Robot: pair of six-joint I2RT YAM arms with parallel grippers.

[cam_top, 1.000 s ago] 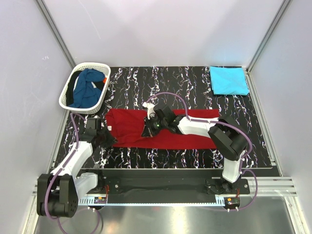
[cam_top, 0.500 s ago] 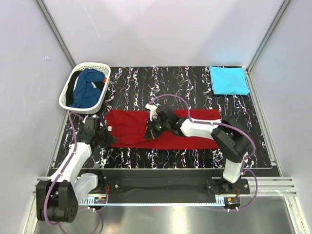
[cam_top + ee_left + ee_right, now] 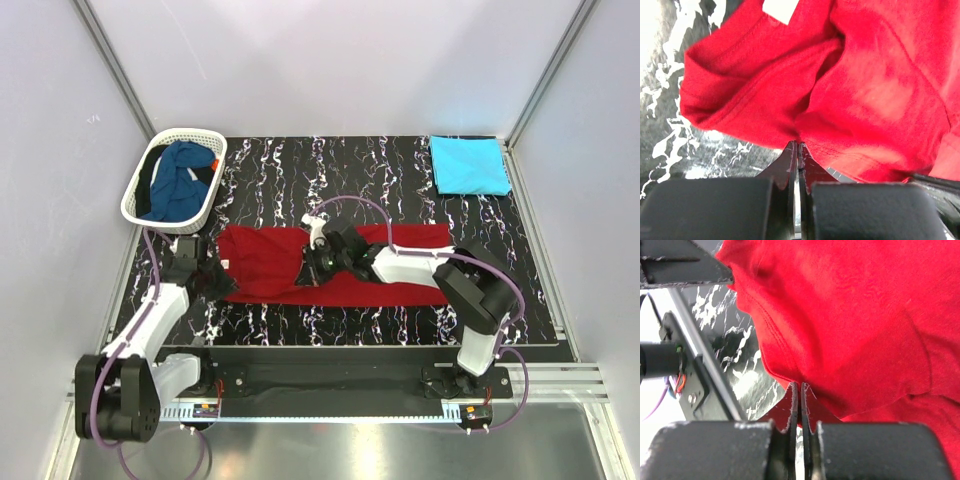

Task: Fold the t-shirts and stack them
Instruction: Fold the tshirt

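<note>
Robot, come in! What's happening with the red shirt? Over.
Left gripper shut on red t-shirt. Right gripper shut on it too. White basket sits apart, far left.

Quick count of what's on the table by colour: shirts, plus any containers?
red t-shirt: 1
turquoise t-shirt: 1
dark blue t-shirt, in the basket: 1
black shirt, in the basket: at least 1
white basket: 1
Total: at least 5 (at least 4 shirts, 1 basket)

- red t-shirt (image 3: 265, 268): deep red, folded into a long band, lying flat, centre.
- turquoise t-shirt (image 3: 468, 164): folded square, far right corner.
- dark blue t-shirt (image 3: 178, 182): crumpled inside basket (image 3: 186, 134).
</note>
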